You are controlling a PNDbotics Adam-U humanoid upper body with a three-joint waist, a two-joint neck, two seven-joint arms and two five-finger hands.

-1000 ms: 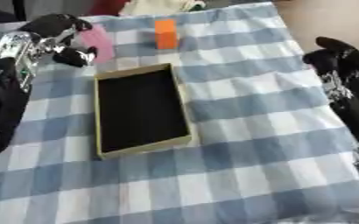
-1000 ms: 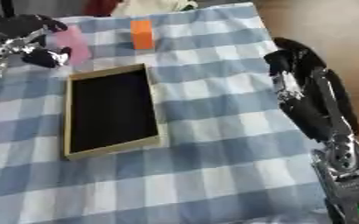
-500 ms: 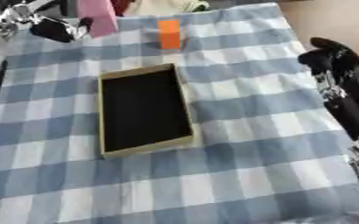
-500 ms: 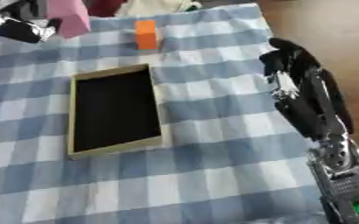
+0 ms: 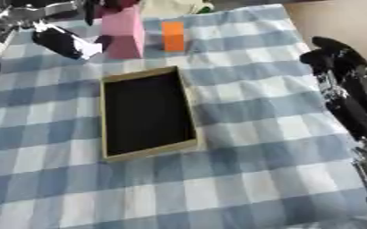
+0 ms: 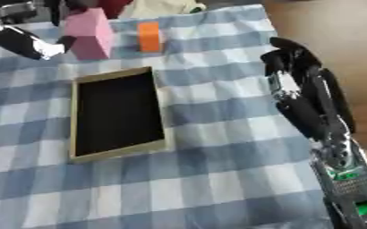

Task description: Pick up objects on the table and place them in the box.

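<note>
A pink block (image 6: pixel 91 33) hangs in the air above the table's far left, and my left hand (image 5: pixel 61 41) is shut on it, with dark fingers against its left side and over its top. Just behind the box's far edge, an orange block (image 5: pixel 172 36) stands on the checked cloth. The shallow tan box (image 5: pixel 188 112) with a black inside lies left of centre, empty. My right hand (image 6: pixel 296 76) hovers at the right edge, open, its fingers relaxed and holding nothing.
A blue-and-white checked cloth (image 5: pixel 257 179) covers the table. Pale and dark red things (image 6: pixel 163 6) lie past the far edge. Brown floor (image 6: pixel 343 36) shows beyond the table's right side.
My left hand has lifted the pink block off the cloth and carried it right, closer to the box's far end. The right hand has barely shifted.
</note>
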